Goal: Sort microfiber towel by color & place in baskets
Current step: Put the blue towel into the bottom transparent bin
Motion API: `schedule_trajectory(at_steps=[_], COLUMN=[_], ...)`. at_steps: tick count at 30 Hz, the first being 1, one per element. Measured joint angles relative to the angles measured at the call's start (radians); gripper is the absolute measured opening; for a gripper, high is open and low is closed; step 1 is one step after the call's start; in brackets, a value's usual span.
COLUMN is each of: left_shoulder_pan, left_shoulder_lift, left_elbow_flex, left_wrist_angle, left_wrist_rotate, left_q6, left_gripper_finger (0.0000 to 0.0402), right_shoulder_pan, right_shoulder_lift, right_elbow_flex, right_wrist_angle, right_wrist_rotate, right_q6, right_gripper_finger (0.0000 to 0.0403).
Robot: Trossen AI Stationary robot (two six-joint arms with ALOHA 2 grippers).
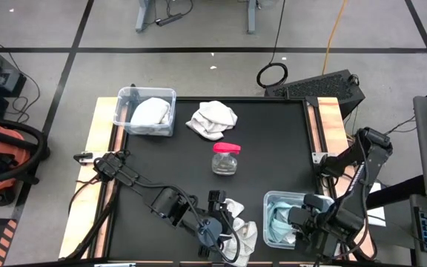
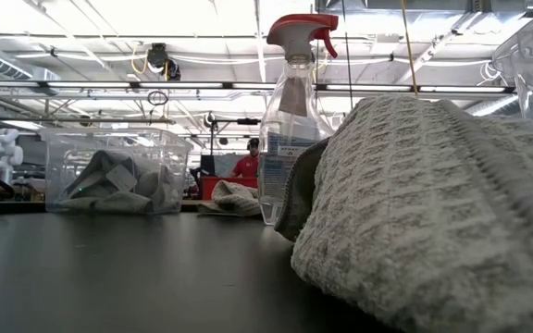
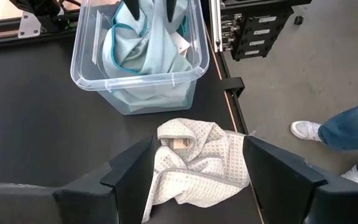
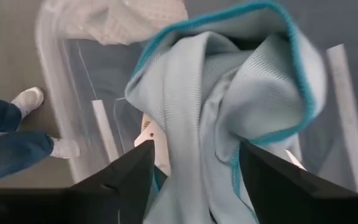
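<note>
Right gripper (image 1: 296, 221) spread over light blue towel (image 1: 279, 225) in near-right basket (image 1: 267, 200). Left gripper (image 1: 232, 231) agape astride grey towel (image 1: 245, 235) at bench (image 1: 273, 148) near edge; spray bottle at centre. Right wrist view: blue towel (image 4: 229, 106) loose between fingers (image 4: 129, 180).

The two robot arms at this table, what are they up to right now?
They're sorting towels by color into clear bins. The right pincer is open over the near bin, with a light blue towel in it. The left pincer is open around a white towel beside that bin. The far bin holds a white towel, and another white one lies loose near a spray bottle.
</note>
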Motion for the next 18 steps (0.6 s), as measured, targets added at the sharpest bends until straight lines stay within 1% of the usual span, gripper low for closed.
schedule_trajectory(at_steps=[4, 8, 11, 18], left_shoulder_pan=[0.000, 0.000, 0.000, 0.000], left_shoulder_lift=[0.000, 0.000, 0.000, 0.000], left_elbow_flex=[0.000, 0.000, 0.000, 0.000], left_wrist_angle=[0.000, 0.000, 0.000, -0.001], left_wrist_rotate=[0.000, 0.000, 0.000, 0.000], left_q6=[0.000, 0.000, 0.000, 0.008], left_gripper_finger=[0.0251, 0.0251, 0.0251, 0.0251], right_shoulder_pan=[0.000, 0.000, 0.000, 0.000], right_shoulder_lift=[0.000, -0.001, 0.000, 0.000], right_elbow_flex=[0.053, 0.068, 0.068, 0.049], right_wrist_angle=[-0.068, -0.081, -0.080, -0.054], right_wrist_rotate=[0.003, 0.003, 0.006, 0.050], right_q6=[0.001, 0.000, 0.000, -0.023], right_gripper_finger=[0.0229, 0.0206, 0.0171, 0.0059])
